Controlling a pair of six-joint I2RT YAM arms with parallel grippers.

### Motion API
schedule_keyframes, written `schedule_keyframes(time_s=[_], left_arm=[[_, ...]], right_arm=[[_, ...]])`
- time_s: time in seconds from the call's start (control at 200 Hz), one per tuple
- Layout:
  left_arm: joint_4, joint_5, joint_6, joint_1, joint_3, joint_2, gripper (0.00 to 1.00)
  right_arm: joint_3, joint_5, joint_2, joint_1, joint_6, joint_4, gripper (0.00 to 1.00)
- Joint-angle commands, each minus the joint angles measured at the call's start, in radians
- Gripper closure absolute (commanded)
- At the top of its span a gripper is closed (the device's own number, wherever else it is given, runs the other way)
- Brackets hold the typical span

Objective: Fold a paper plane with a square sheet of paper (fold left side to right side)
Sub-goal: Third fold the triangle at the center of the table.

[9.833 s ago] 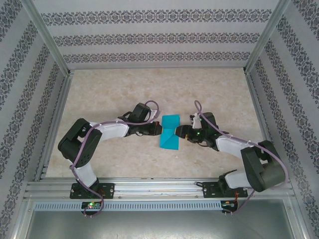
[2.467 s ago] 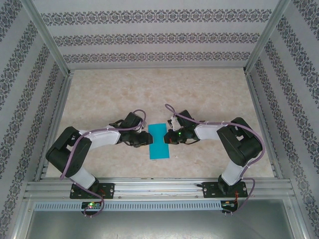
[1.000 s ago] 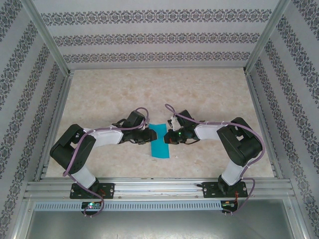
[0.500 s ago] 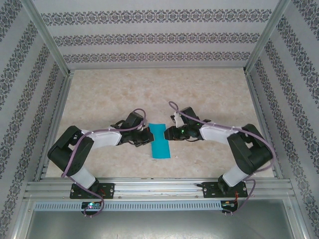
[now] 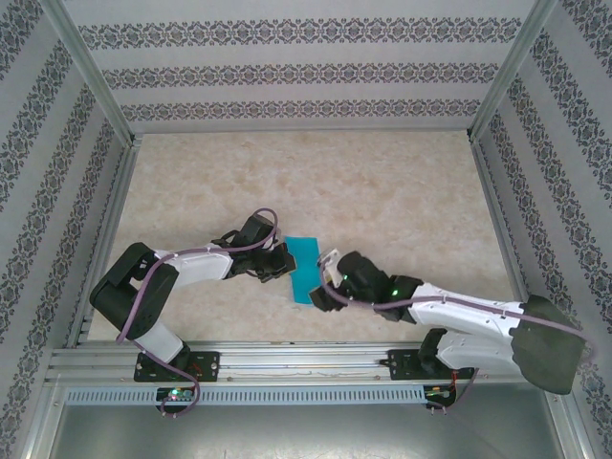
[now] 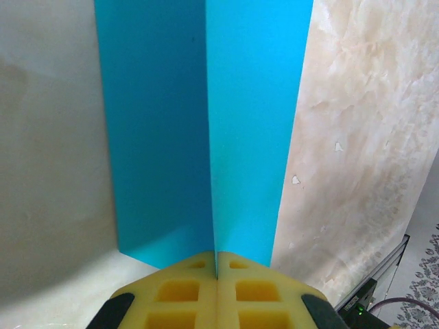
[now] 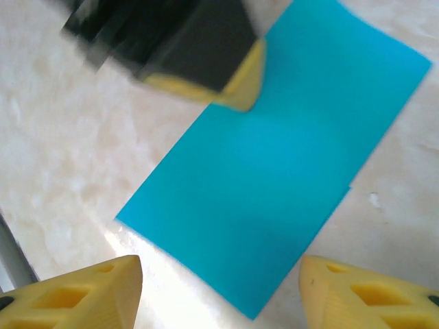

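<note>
The square sheet of paper is teal-blue and lies folded into a narrow rectangle on the marble-patterned table. My left gripper is shut on its left edge. In the left wrist view the yellow pads meet on the paper, and a straight line runs up the sheet from the pinch. My right gripper is open at the paper's near right corner. In the right wrist view the paper lies just ahead of the spread fingertips, and nothing is between them. The left gripper's tip shows blurred there.
The table is walled by patterned panels at the back and on both sides. An aluminium rail runs along the near edge, just behind the arm bases. The right arm stretches low along the table's front right.
The right gripper has let go, opened and swung from the paper's right side round to its near right corner. The left gripper has shut on the left edge, and the paper now lies slightly tilted.
</note>
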Motion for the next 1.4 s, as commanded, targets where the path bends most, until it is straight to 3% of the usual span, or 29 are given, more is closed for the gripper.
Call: schedule_keyframes(time_s=[0.0, 0.255, 0.47, 0.764, 0.814, 0.969, 1.074, 1.134, 1.274, 1.394], left_arm=[[-0.011, 0.013, -0.016, 0.003, 0.015, -0.016, 1.00], [-0.013, 0.017, -0.017, 0.004, 0.019, -0.010, 1.00], [-0.024, 0.017, -0.010, 0.004, 0.021, -0.010, 1.00], [-0.034, 0.013, -0.003, 0.004, 0.022, -0.010, 0.99], [-0.035, 0.011, 0.000, 0.004, 0.022, -0.011, 0.98], [-0.071, 0.016, 0.036, 0.020, 0.029, -0.020, 0.82], [-0.126, 0.020, 0.086, 0.057, 0.036, -0.054, 0.64], [-0.167, 0.023, 0.118, 0.082, 0.042, -0.083, 0.60], [-0.255, 0.017, 0.191, 0.130, 0.069, -0.146, 0.58], [-0.294, 0.023, 0.250, 0.144, 0.107, -0.149, 0.66]], right_arm=[[0.017, 0.233, 0.063, 0.107, -0.127, 0.019, 0.33], [0.158, 0.362, 0.313, 0.209, -0.165, -0.001, 0.23], [0.215, 0.379, 0.400, 0.211, -0.173, 0.021, 0.26], [0.207, 0.384, 0.391, 0.194, -0.140, 0.011, 0.61], [0.205, 0.381, 0.386, 0.189, -0.130, 0.005, 0.70], [0.197, 0.329, 0.358, 0.161, -0.107, -0.015, 1.00], [0.190, 0.248, 0.333, 0.130, -0.091, -0.024, 1.00], [0.185, 0.190, 0.320, 0.106, -0.075, -0.024, 1.00], [0.167, 0.013, 0.303, 0.031, -0.024, -0.005, 1.00], [0.159, -0.125, 0.307, -0.022, 0.015, 0.018, 1.00]])
